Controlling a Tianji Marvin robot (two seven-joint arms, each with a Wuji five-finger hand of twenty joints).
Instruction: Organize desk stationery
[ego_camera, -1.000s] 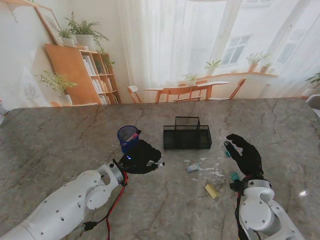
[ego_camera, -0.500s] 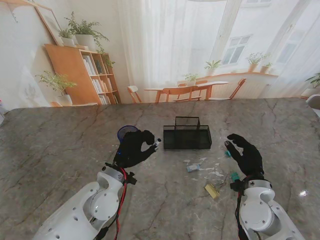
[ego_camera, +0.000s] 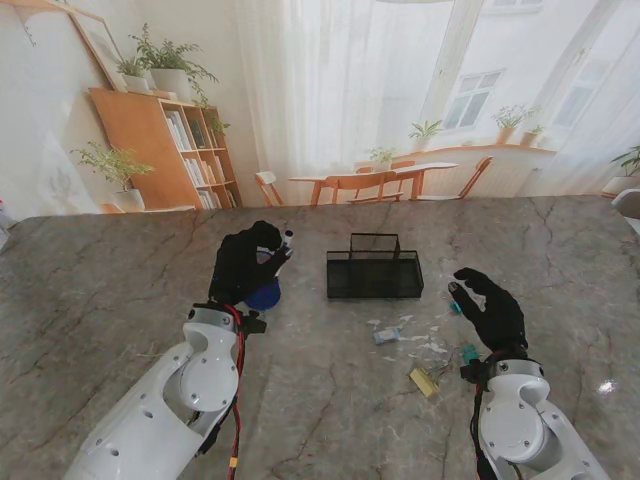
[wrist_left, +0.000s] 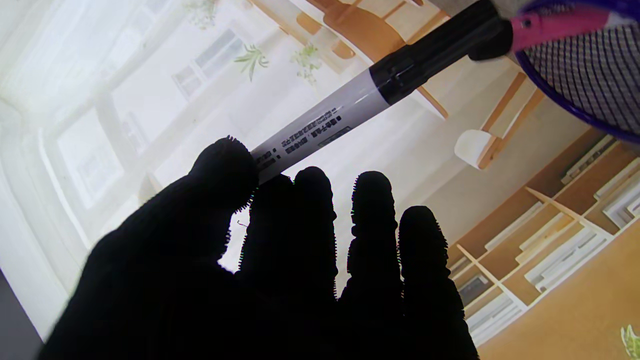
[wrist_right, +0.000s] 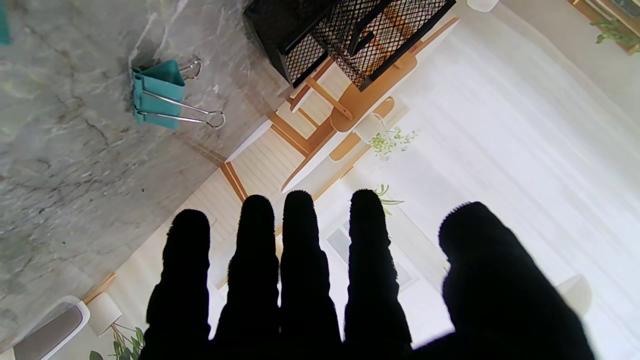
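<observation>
Fig.: task approx. mid-way, by my judgement. My left robot hand (ego_camera: 245, 265) grips a marker (wrist_left: 350, 95) betw. thumb and fingers, raised over the blue mesh pen cup (ego_camera: 264, 295), which already holds a pink item; marker not yet dropped in. My right robot hand (ego_camera: 490, 305) hovers w/ fingers spread, holding nothing, near a teal binder clip (wrist_right: 156, 93). Black mesh organizer (ego_camera: 374, 271) stands centre; loose clips and a yellow item (ego_camera: 424, 381) lie unsorted nearer to me. Tabletop (ego_camera: 100, 290): grey veined marble. Room bkgd: bookshelf (ego_camera: 165, 140), plants, curtained windows.
</observation>
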